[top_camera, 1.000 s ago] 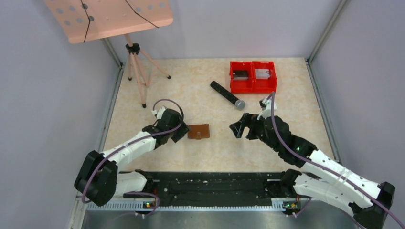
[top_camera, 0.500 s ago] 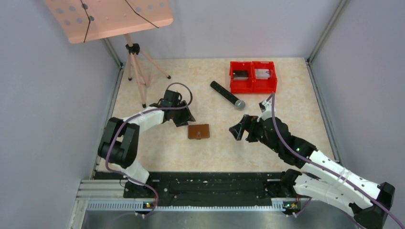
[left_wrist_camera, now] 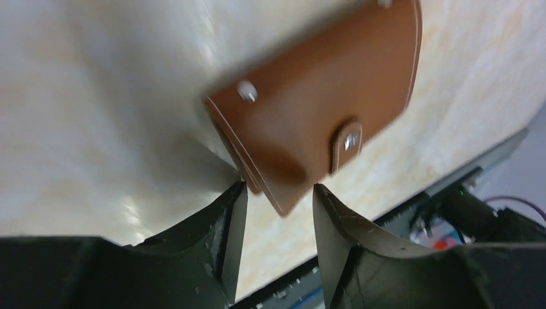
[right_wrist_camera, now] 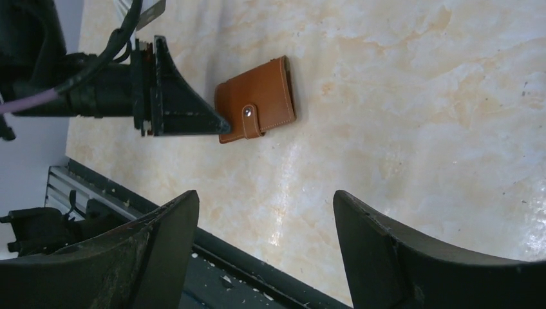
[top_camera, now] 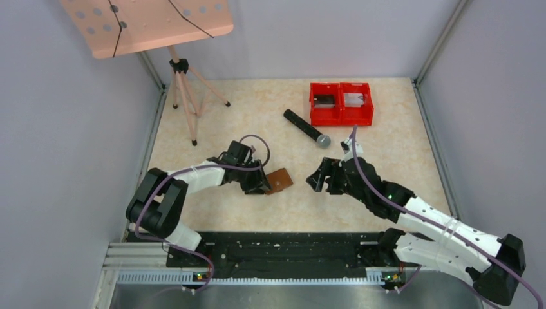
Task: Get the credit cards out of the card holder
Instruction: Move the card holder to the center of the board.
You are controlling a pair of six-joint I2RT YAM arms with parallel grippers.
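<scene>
The white-and-black left arm (top_camera: 193, 175) is stretched low up to the brown leather card holder (top_camera: 281, 179). The black two-finger left gripper (left_wrist_camera: 277, 190) stands part open, fingertips either side of the holder's corner. The right arm (top_camera: 418, 212) extends right of the holder, clear of it, with the right gripper (right_wrist_camera: 264, 196) spread wide and facing it.

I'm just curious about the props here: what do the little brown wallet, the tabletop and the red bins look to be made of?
Card holder: looks like smooth tan leather or an imitation, with stitched edges and a shiny metal snap on its tab.
Tabletop: glossy beige marble pattern that reflects light; possibly a printed laminate.
Red bins: apparently moulded plastic, with a uniform bright colour.
</scene>
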